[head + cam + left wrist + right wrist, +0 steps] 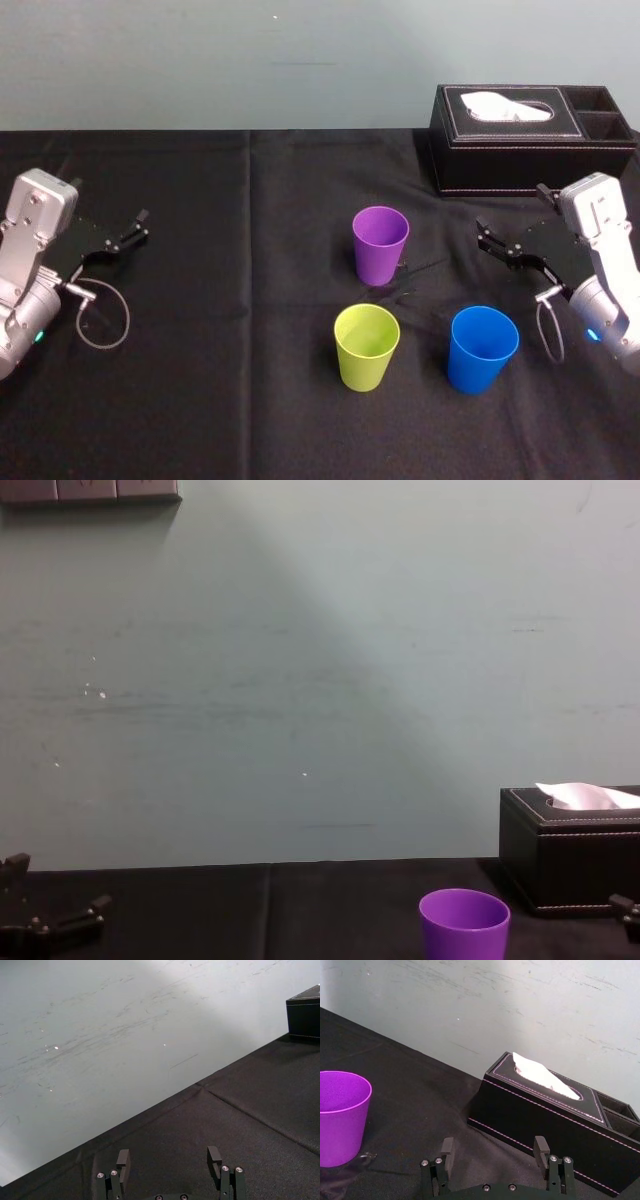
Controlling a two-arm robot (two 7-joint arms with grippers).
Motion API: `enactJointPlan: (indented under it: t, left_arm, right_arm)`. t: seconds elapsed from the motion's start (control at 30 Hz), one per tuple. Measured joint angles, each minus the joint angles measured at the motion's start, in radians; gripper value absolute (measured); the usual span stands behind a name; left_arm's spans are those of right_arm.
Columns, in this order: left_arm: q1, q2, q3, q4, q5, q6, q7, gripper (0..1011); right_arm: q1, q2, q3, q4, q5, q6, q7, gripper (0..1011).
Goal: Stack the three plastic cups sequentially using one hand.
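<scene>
You've got all three cups upright and apart on the worktop [250, 400]. Head view: purple cup [380, 243] centre, yellow-green cup [366, 346] lower centre, blue cup [483, 348] lower right. Right end effector [487, 240] open, empty, mid-right, near the purple one. Left end effector [138, 227] open, parked mid-left. Tissue box [520, 130] upper right.

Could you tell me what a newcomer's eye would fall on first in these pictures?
Three bright cups stand upright and apart on the black tablecloth: the purple cup farthest back, the yellow-green cup in front of it, the blue cup to that one's right. A black tissue box sits at the far right, and the left gripper and right gripper rest open at either side.
</scene>
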Motion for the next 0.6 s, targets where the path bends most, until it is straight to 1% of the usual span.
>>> enactJointPlan:
  t: [0.33,0.4,0.5,0.53,0.57,0.6]
  left_arm:
    - [0.000,0.000,0.000,0.000,0.000,0.000,0.000,1012]
    - [0.000,0.000,0.000,0.000,0.000,0.000,0.000,1011]
    - [0.000,0.000,0.000,0.000,0.000,0.000,0.000,1011]
    - [0.000,0.000,0.000,0.000,0.000,0.000,0.000,1011]
    - [0.000,0.000,0.000,0.000,0.000,0.000,0.000,1011]
    - [0.000,0.000,0.000,0.000,0.000,0.000,0.000,1011]
  right_arm:
    - [0.000,0.000,0.000,0.000,0.000,0.000,0.000,1003]
    - [0.002,-0.003,0.004,0.002,0.004,0.000,0.010,1003]
    - [-0.004,-0.005,0.019,0.003,0.031,-0.006,0.046,1003]
    - [-0.015,-0.001,0.030,0.000,0.053,-0.013,0.069,1004]
    - [-0.015,-0.001,0.030,0.000,0.053,-0.013,0.069,1004]
    - [-0.031,0.006,0.045,-0.006,0.077,-0.021,0.092,1003]
